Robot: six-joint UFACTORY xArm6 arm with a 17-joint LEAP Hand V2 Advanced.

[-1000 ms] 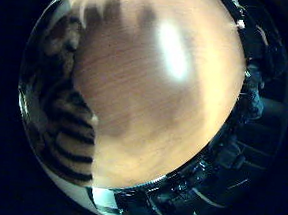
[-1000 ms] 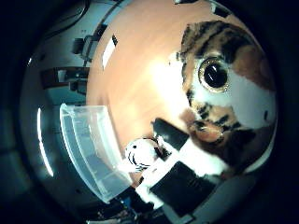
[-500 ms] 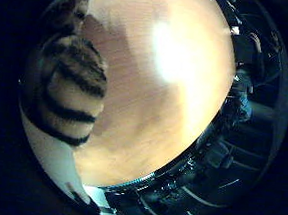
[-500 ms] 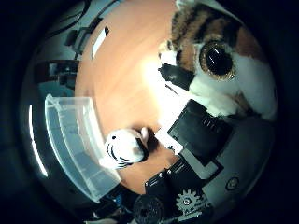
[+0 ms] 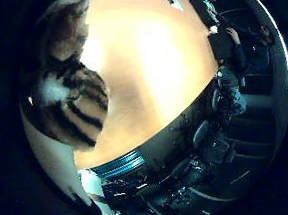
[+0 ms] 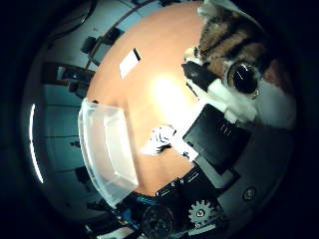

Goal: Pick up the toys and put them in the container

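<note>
My right hand (image 6: 219, 144) holds a striped plush cat (image 6: 239, 74) tight against the palm, fingers curled round it, above the wooden table (image 6: 149, 64). One glossy eye and the tabby head fill the corner of the thumb-side view, with a finger across the face just beside that eye; the little-finger-side view shows the striped flank pressed close and bare tabletop beyond it.

The clear plastic container (image 6: 107, 149) sits at one edge of the table, apparently empty, well apart from the cat I carry. Between the container and my hand, out on the tabletop, lies a small white toy with dark stripes (image 6: 159, 142), near the container's long side but not touching it. A white card (image 6: 128, 62) lies farther off toward the far edge.

The step in hand, as I judge it, is the carry: the first toy is off the wood and not yet over the container. The next move calls for swinging the palm across above the small striped toy without brushing it, stopping squarely over the container's open mouth, and only then loosening the fingers so the cat drops inside and does not catch the rim. The white toy then waits for its own pick.
</note>
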